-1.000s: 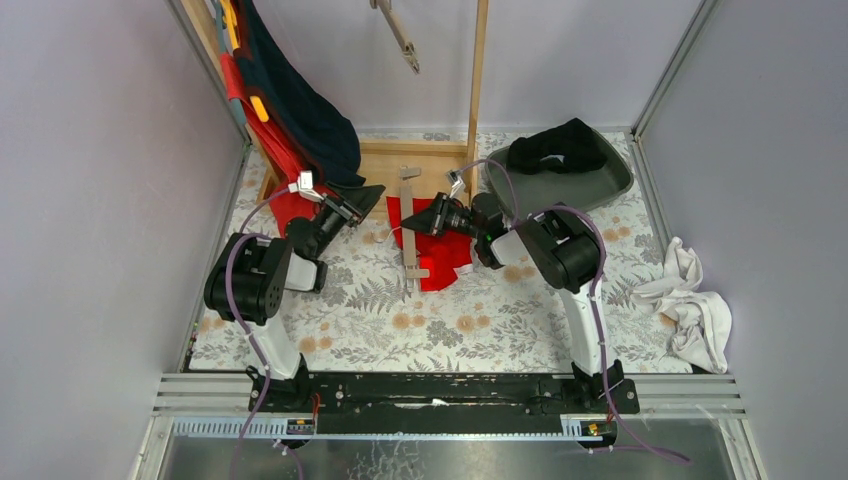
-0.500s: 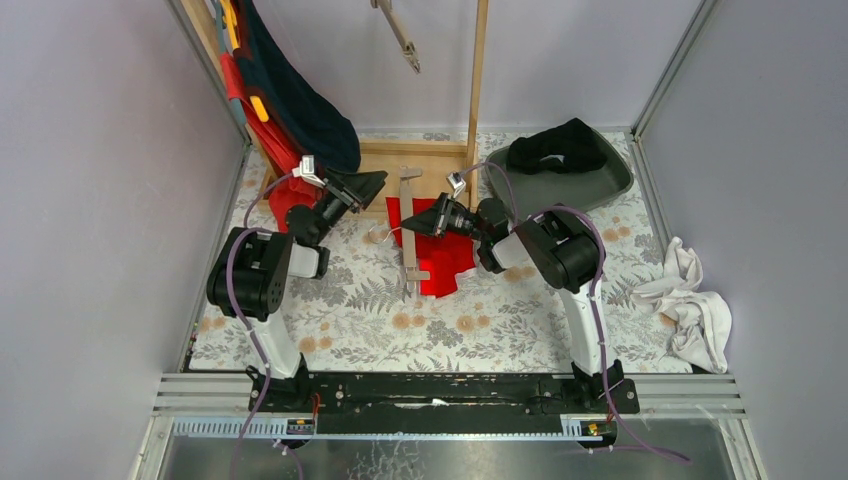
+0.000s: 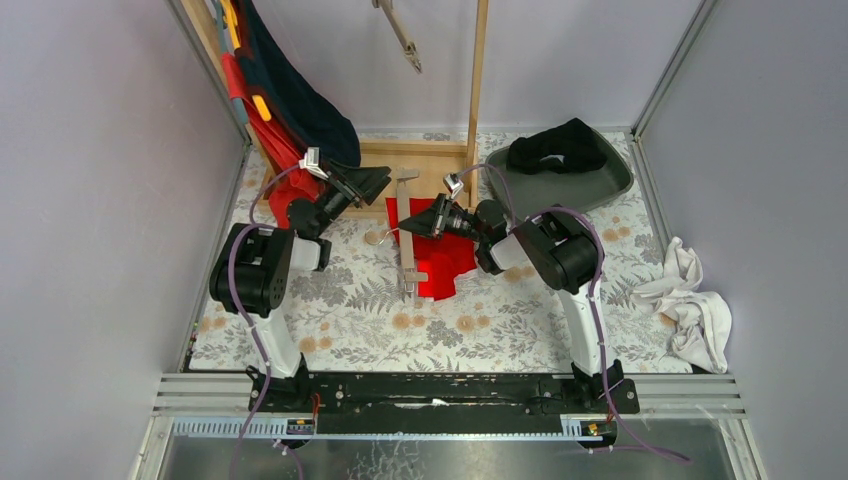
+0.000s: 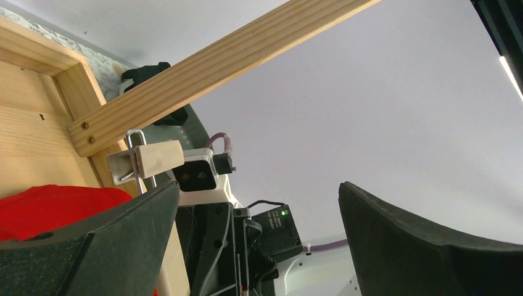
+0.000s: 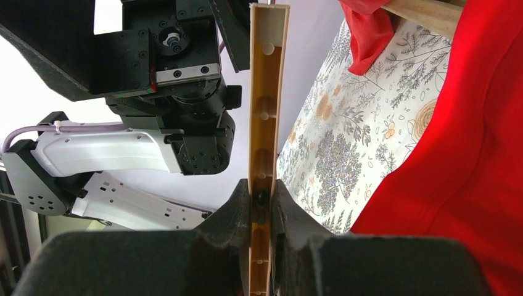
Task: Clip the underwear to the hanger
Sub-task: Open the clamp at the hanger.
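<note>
The red underwear [image 3: 436, 256] hangs from a beige clip hanger [image 3: 404, 235] that runs front to back. My right gripper [image 3: 409, 229] is shut on the hanger bar [image 5: 265, 111], which shows edge-on in its wrist view, with the underwear [image 5: 469, 142] to its right. My left gripper [image 3: 380, 180] is open and empty, raised over the wooden rack base near the hanger's far clip [image 4: 151, 161]; a bit of the underwear [image 4: 55, 206] shows below.
A wooden rack [image 3: 478, 80] stands at the back with red and navy garments [image 3: 290, 110] hanging at left. A grey tray [image 3: 575, 180] holds black cloth [image 3: 555, 148]. White cloths [image 3: 690, 300] lie at right.
My left gripper has lifted and edged back toward the hanger's far end. My right gripper has lifted the hanger slightly.
</note>
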`<act>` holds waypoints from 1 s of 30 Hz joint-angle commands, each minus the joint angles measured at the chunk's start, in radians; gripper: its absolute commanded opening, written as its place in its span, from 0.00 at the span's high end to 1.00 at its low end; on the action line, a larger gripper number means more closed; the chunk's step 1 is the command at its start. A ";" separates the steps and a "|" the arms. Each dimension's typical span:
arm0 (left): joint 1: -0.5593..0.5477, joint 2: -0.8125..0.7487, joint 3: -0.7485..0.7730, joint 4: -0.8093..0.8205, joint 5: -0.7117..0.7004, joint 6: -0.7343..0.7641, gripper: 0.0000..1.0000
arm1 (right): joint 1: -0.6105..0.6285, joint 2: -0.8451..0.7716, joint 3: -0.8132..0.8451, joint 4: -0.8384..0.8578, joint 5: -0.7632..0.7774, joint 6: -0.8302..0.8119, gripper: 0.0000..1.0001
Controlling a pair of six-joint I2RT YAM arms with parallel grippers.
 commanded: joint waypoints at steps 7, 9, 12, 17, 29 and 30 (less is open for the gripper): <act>0.002 0.011 -0.017 0.077 0.027 -0.010 0.00 | 0.011 -0.065 -0.003 0.066 -0.012 -0.003 1.00; 0.002 0.018 -0.034 0.077 0.023 -0.001 0.00 | 0.011 -0.072 -0.010 0.062 -0.008 -0.009 1.00; 0.001 0.029 -0.058 0.078 0.022 0.010 0.00 | 0.010 -0.091 -0.026 0.038 0.002 -0.037 1.00; 0.001 0.048 -0.067 0.077 0.020 0.026 0.00 | 0.011 -0.106 -0.029 0.048 -0.005 -0.033 1.00; 0.000 0.102 -0.016 0.076 0.019 0.025 0.00 | 0.017 -0.122 -0.046 0.111 -0.025 0.017 1.00; 0.000 0.107 -0.011 0.075 0.015 0.025 0.01 | 0.021 -0.121 -0.046 0.116 -0.025 0.019 1.00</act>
